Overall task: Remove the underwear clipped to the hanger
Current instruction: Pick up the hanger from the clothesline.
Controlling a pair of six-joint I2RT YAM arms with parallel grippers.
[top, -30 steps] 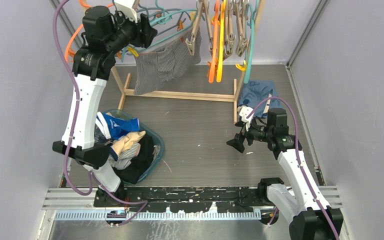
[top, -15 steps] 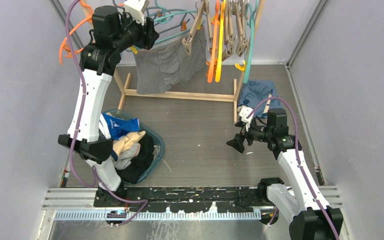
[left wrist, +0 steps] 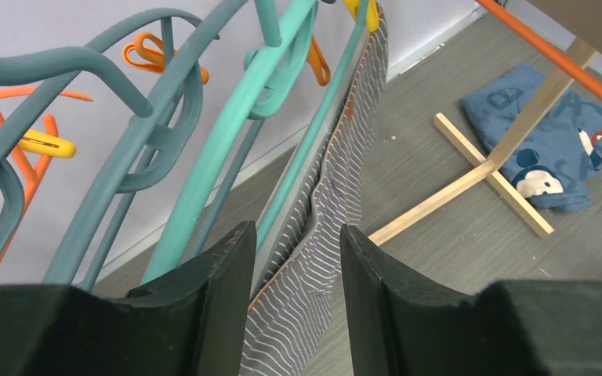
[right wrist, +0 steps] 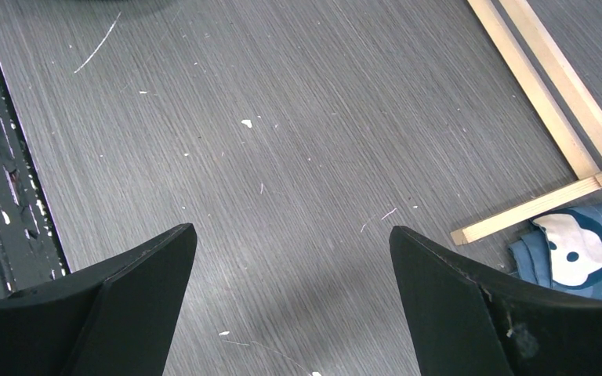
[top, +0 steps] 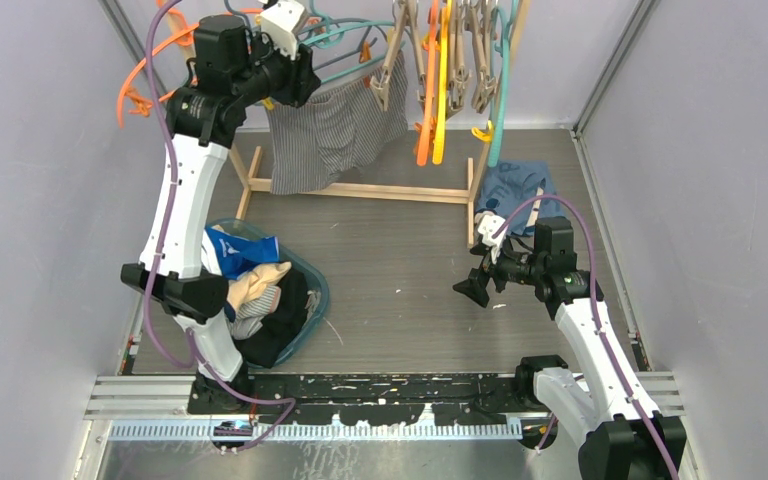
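Striped grey-navy underwear (top: pixel 335 130) hangs from a teal hanger (top: pixel 348 66) on the rack at the back. In the left wrist view the underwear (left wrist: pixel 321 258) runs down between my left gripper's (left wrist: pixel 298 229) black fingers. The jaws stand partly open around the cloth, with a gap still showing at the right finger. From above, the left gripper (top: pixel 295 80) sits at the garment's upper left corner. My right gripper (top: pixel 472 290) hovers low over the bare floor at mid right, wide open (right wrist: pixel 292 231) and holding nothing.
A blue basket (top: pixel 320 290) with several garments sits beside the left arm. The wooden rack base (top: pixel 360 188) crosses the back. More orange, teal and wooden hangers (top: pixel 430 80) hang to the right. A blue cartoon-face garment (top: pixel 515 185) lies by the rack's right foot.
The left arm has moved down a little and its jaws have narrowed around the striped underwear's top edge. The garment has swung slightly. The right arm has not moved.
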